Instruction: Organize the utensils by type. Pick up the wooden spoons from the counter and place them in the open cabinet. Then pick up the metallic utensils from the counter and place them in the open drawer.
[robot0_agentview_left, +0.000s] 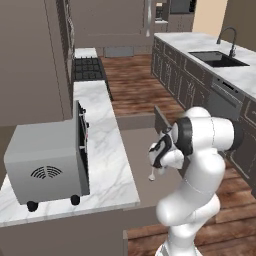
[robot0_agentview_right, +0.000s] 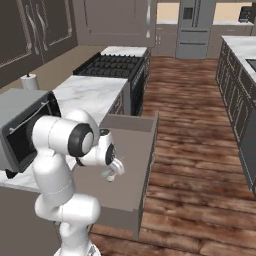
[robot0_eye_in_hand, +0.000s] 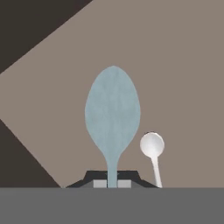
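Observation:
My gripper (robot0_eye_in_hand: 112, 183) is shut on the thin handle of a pale blue metal spoon (robot0_eye_in_hand: 113, 113), whose bowl points away from the hand. It hangs over the open drawer (robot0_agentview_left: 135, 145), above its flat taupe bottom (robot0_eye_in_hand: 179, 78). A second, smaller silver spoon (robot0_eye_in_hand: 152, 146) lies on that bottom, just right of the held one. From the base, the gripper (robot0_agentview_left: 152, 172) (robot0_agentview_right: 116, 170) sits over the drawer (robot0_agentview_right: 135, 145), beside the white marble counter (robot0_agentview_left: 107, 150). The wooden spoons are out of view. I cannot tell whether the dark wall cabinet (robot0_agentview_left: 30, 60) is open.
A grey toaster oven (robot0_agentview_left: 45, 165) stands on the counter left of the arm. A stove (robot0_agentview_left: 87, 69) lies further along the counter. Across the wooden floor (robot0_agentview_right: 190, 125) runs a second counter with a sink (robot0_agentview_left: 217, 58). The drawer juts into the aisle.

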